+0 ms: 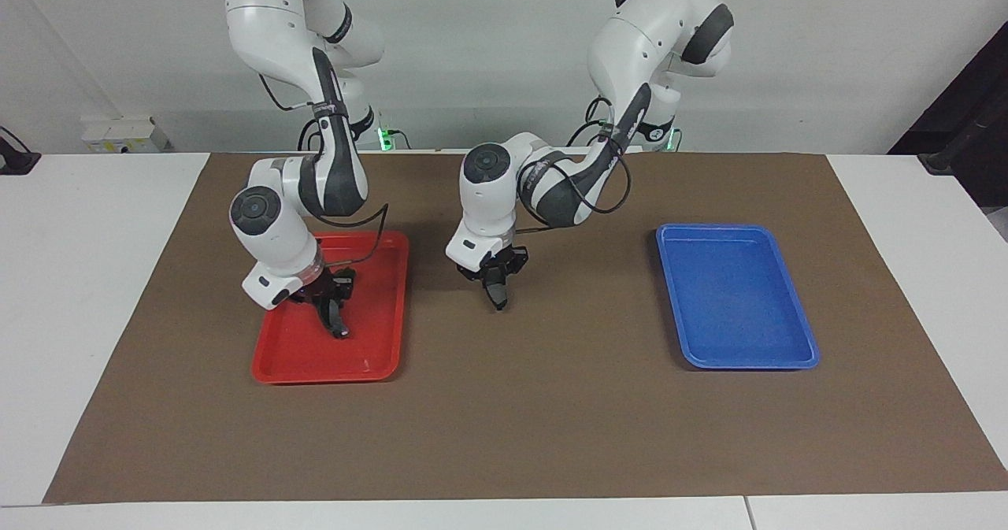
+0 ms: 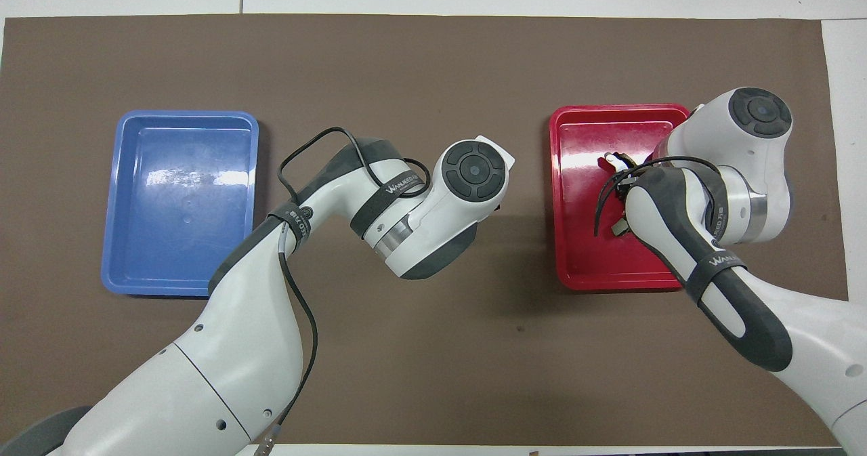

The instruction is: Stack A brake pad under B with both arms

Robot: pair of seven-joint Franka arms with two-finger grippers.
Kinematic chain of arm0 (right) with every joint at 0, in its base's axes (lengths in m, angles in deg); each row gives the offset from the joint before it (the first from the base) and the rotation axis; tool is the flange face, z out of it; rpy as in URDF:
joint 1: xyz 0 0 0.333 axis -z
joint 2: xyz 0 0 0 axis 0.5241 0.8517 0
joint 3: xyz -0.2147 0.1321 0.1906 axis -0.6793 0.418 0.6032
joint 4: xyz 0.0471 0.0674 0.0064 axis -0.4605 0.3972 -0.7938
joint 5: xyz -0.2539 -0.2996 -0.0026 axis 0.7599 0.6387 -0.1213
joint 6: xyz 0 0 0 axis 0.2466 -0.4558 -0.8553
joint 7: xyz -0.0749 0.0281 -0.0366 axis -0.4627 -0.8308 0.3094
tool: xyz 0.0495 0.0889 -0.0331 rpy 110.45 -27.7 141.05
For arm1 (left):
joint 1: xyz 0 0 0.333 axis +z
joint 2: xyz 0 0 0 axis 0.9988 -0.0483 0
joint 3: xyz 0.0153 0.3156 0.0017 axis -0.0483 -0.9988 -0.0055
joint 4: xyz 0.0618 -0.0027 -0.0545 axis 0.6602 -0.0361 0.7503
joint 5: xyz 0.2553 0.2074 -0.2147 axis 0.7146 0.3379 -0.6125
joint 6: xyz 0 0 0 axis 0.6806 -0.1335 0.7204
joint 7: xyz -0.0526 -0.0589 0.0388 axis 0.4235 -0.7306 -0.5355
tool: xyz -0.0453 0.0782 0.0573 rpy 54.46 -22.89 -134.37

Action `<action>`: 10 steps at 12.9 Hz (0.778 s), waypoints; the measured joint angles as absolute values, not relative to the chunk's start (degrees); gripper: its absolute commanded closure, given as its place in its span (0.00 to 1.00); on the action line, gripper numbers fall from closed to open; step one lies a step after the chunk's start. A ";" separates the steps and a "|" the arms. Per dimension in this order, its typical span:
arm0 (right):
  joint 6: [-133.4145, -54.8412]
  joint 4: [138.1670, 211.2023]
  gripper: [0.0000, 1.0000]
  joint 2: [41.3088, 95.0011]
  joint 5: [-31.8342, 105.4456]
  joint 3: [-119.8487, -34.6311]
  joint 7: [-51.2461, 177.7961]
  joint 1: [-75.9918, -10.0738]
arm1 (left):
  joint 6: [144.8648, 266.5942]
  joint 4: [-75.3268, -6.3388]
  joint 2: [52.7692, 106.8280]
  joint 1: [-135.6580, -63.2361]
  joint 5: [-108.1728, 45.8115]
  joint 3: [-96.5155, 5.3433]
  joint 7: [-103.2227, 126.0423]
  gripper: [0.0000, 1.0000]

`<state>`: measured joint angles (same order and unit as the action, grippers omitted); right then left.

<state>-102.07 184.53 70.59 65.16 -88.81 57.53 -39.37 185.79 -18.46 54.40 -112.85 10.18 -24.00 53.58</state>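
Observation:
Neither the short dark-grey A brake pad nor the long crescent B pad shows plainly in either view. My right gripper is low inside the red tray, with its dark tip at the tray floor. My left gripper hangs just above the brown mat at the table's middle, beside the red tray. Its own wrist hides it in the overhead view. Something dark hangs under each hand, and I cannot tell whether it is a pad. The right arm hides part of the red tray's floor.
A blue tray with nothing showing in it lies toward the left arm's end. A brown mat covers the white table. Both forearms stretch low over the mat near the robots.

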 measured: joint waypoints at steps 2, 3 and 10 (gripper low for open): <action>-98.53 181.56 0.98 70.44 65.16 -88.80 57.66 -39.39 | 186.23 -18.48 54.34 -113.17 10.19 -24.00 53.58 0.99; -97.10 180.18 1.00 70.30 65.16 -88.72 57.68 -39.48 | 186.60 -18.53 54.24 -113.30 10.19 -23.97 53.58 0.99; -89.09 173.76 1.00 69.86 63.46 -88.40 59.34 -39.48 | 187.69 -18.66 52.40 -114.03 10.22 -23.96 53.58 0.86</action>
<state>-89.09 173.76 69.86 63.46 -88.40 59.34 -39.48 187.69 -18.66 52.40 -114.03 10.22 -23.96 53.58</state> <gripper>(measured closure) 0.568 0.630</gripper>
